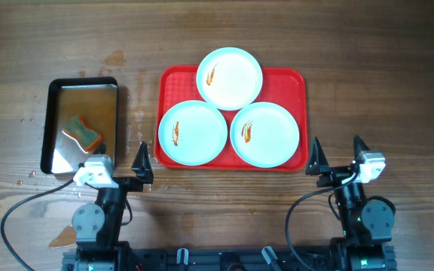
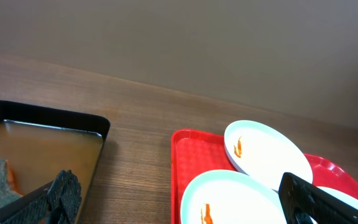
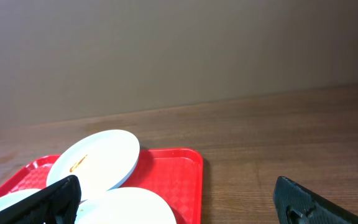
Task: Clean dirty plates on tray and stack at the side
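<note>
— Where are the plates?

— All three sit on the red tray (image 1: 288,83), mid-tabletop (image 1: 383,68). The near-left plate (image 1: 193,133) and the near-right plate (image 1: 265,134) lie side by side. The far plate (image 1: 230,77) laps over both their rims and juts past the tray's far edge. In the right wrist view it looks tilted.

— Clean?

— No, each carries a small orange-red smear.

— And the arms?

— Both are at the near edge. The left fingers (image 1: 142,159) are spread wide apart and grasp nothing, just off the tray's near-left corner. The right fingers (image 1: 317,156) are likewise released and empty, just off the near-right corner.

— Anything else?

— A black-rimmed metal pan (image 1: 57,90) lies left of the tray, apart from it, with an orange-and-green sponge (image 1: 81,132) in its near half.
</note>
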